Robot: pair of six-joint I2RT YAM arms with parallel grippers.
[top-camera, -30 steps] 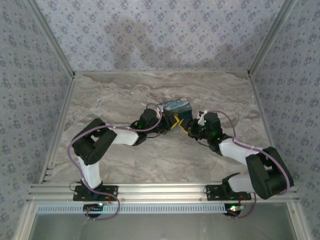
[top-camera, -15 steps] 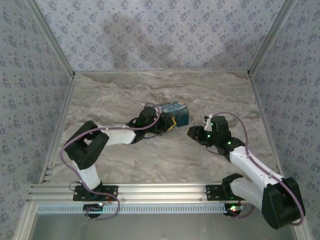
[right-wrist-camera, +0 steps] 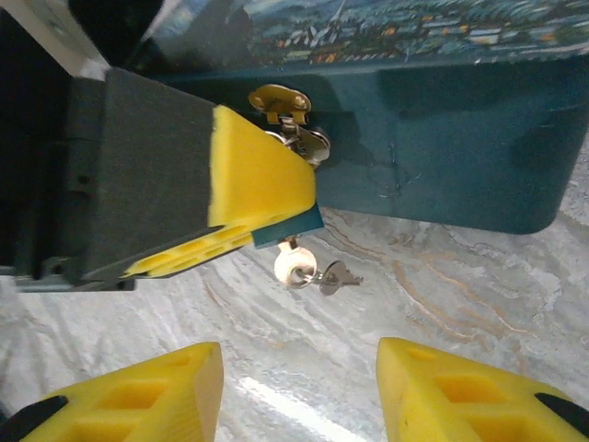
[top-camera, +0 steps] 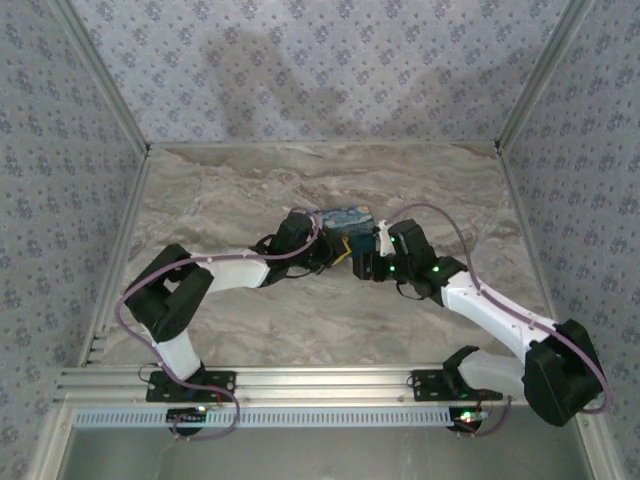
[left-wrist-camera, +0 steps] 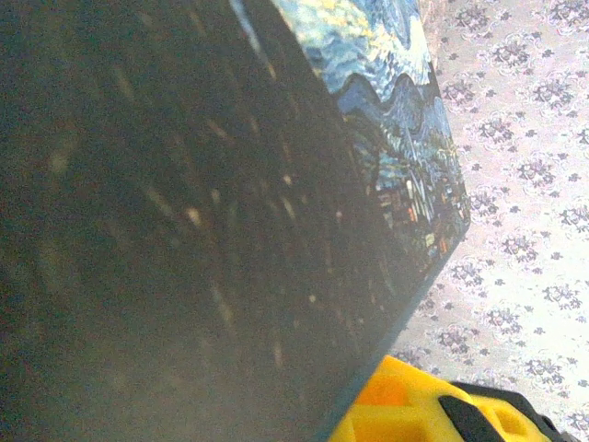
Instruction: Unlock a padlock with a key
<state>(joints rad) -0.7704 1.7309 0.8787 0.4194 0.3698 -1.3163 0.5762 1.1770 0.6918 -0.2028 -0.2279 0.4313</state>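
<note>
A small bluish padlock hangs from the brass hasp on the front of the night-sky printed box. My left gripper is shut on the padlock, and one yellow finger covers most of it. A silver key sticks out of the padlock's underside, with a second key dangling from its ring. My right gripper stands open just below the keys, touching nothing. In the left wrist view the box's dark side is pressed close, and a yellow finger shows at the bottom.
The box rests on the marble-patterned table near its middle. Patterned walls close in the back and both sides. Both arms meet in front of the box.
The right arm drew back to the right, then returned to the front of the box with its jaws wider apart. The left arm has kept its grip and barely moved.
</note>
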